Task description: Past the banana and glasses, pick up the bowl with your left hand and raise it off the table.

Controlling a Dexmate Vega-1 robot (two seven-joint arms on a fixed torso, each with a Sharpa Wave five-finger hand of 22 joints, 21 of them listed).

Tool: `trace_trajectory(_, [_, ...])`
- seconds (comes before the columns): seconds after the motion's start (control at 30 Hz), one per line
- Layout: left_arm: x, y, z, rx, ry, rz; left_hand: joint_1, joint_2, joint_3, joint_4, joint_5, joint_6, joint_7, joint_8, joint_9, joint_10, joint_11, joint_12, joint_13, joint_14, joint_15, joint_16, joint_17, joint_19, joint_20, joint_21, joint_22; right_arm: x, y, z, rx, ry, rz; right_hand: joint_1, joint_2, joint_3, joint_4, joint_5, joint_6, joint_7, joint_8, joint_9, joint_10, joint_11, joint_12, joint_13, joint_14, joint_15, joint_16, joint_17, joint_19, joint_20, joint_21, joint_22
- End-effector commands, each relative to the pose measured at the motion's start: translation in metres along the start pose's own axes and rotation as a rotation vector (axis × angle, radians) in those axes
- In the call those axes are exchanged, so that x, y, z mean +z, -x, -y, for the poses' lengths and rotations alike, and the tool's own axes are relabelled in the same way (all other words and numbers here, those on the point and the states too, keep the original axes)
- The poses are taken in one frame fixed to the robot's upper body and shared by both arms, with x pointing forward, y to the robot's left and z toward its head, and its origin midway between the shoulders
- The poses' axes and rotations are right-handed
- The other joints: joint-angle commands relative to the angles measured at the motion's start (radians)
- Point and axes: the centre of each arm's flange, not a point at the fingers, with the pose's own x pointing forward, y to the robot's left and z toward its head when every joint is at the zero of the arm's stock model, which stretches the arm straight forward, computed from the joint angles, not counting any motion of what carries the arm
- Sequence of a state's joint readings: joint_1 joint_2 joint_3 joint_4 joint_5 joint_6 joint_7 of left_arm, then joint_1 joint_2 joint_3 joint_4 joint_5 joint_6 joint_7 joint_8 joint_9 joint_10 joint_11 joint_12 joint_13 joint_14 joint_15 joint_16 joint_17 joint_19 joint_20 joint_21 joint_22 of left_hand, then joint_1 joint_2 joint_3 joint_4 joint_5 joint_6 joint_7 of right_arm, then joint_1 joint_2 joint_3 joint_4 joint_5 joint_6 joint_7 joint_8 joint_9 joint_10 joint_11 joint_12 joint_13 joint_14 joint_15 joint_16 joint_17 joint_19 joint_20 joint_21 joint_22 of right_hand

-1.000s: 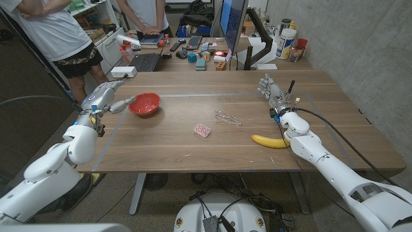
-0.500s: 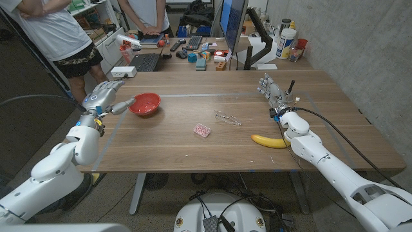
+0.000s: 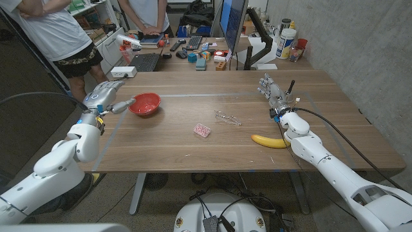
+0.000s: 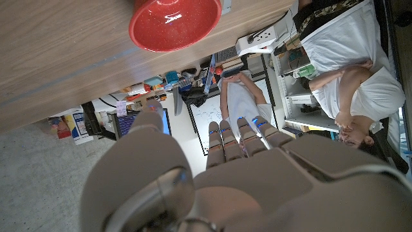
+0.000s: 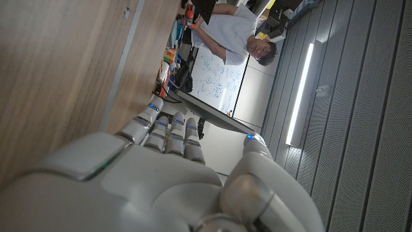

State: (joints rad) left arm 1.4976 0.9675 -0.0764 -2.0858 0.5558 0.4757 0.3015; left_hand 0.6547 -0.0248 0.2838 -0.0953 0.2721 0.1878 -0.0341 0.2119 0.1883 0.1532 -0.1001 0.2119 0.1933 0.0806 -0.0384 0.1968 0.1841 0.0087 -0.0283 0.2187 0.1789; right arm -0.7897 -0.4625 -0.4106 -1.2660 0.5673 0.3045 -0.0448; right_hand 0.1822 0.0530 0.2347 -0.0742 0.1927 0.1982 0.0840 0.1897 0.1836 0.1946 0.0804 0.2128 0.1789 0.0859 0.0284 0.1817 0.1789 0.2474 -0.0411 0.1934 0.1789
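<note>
I take the red bowl (image 3: 145, 104) as my reference. It sits upright on the wooden table (image 3: 193, 151), toward the far left part of the top, and in the left wrist view it (image 4: 175, 23) shows near the table's edge.

My left hand (image 3: 105, 94) is just left of the bowl, above the table edge. Its fingers are extended, and the thumb (image 3: 123, 105) reaches toward the bowl's near rim; I cannot tell whether it touches. The hand holds nothing. In the left wrist view the hand (image 4: 225, 167) shows its back, fingers extended and close together.

The glasses (image 3: 228, 118) lie on the table to the right of the bowl, and a small pink packet (image 3: 202, 131) lies near them, toward me. The banana (image 3: 269, 140) lies further right again, well apart from the bowl.

My right hand (image 3: 273, 93) stands far right of the bowl, beyond the banana, fingers pointing forward and holding nothing. In the right wrist view its fingers (image 5: 168, 132) lie close side by side.

Two people (image 3: 48, 32) stand behind the table's left far corner, beyond the bowl.
</note>
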Motion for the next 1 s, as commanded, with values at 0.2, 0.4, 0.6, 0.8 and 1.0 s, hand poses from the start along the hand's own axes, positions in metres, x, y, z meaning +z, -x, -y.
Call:
trace_trajectory(0.2, [0.005,-0.010,0.012,-0.057,-0.015,-0.022,0.008,-0.014,-0.004,-0.010,0.012,0.013,-0.001,0.003,0.004,0.012,0.008,0.010,0.005,0.014,-0.016,0.008,0.002,0.007,0.001,0.006,0.005,0.007,-0.002,0.006,-0.004,0.003,0.019,-0.010,-0.002,-0.004,-0.001,0.005,0.002,-0.006,0.003,0.004,0.007,-0.001,-0.002,0.006,0.011,-0.001,0.005,0.004,0.010,-0.004,0.006,0.003])
trace_trajectory(0.4, [0.006,-0.011,0.015,-0.072,-0.017,-0.031,0.011,-0.020,-0.007,-0.012,0.014,0.018,-0.003,0.004,0.004,0.018,0.011,0.011,0.006,0.023,-0.016,0.010,0.003,0.008,0.004,0.005,0.006,0.006,-0.004,0.005,0.001,0.000,0.017,-0.011,-0.002,-0.004,-0.001,0.005,0.001,-0.006,0.003,0.004,0.009,-0.001,-0.001,0.006,0.012,0.000,0.004,0.004,0.010,-0.004,0.006,0.003])
trace_trajectory(0.6, [0.007,-0.013,0.023,-0.085,-0.015,-0.035,0.013,-0.025,-0.010,-0.014,0.017,0.021,-0.003,0.004,0.004,0.024,0.009,0.013,0.007,0.024,-0.013,0.009,0.004,0.007,0.005,0.004,0.006,0.006,-0.004,0.007,0.001,0.001,0.016,-0.011,-0.002,-0.005,-0.001,0.005,0.002,-0.006,0.004,0.004,0.009,0.000,-0.001,0.006,0.012,0.000,0.004,0.004,0.010,-0.004,0.006,0.003])
trace_trajectory(0.8, [0.009,-0.015,0.028,-0.095,-0.018,-0.037,0.013,-0.027,-0.012,-0.014,0.019,0.026,-0.003,0.005,0.004,0.028,0.010,0.014,0.007,0.025,-0.012,0.009,0.004,0.004,0.006,0.002,0.006,0.006,-0.004,0.009,-0.003,0.004,0.016,-0.011,-0.002,-0.005,-0.001,0.006,0.003,-0.006,0.004,0.004,0.009,0.000,-0.001,0.006,0.013,0.000,0.005,0.004,0.010,-0.004,0.006,0.003])
trace_trajectory(1.0, [0.011,-0.016,0.036,-0.103,-0.029,-0.038,0.014,-0.029,-0.013,-0.015,0.021,0.028,-0.003,0.005,0.004,0.031,0.008,0.015,0.008,0.028,-0.014,0.009,0.005,-0.005,0.008,-0.002,0.006,0.006,-0.002,0.010,-0.005,0.006,0.016,-0.011,-0.002,-0.006,-0.001,0.006,0.003,-0.006,0.004,0.004,0.010,0.002,-0.001,0.006,0.013,0.001,0.004,0.004,0.010,-0.003,0.006,0.003])
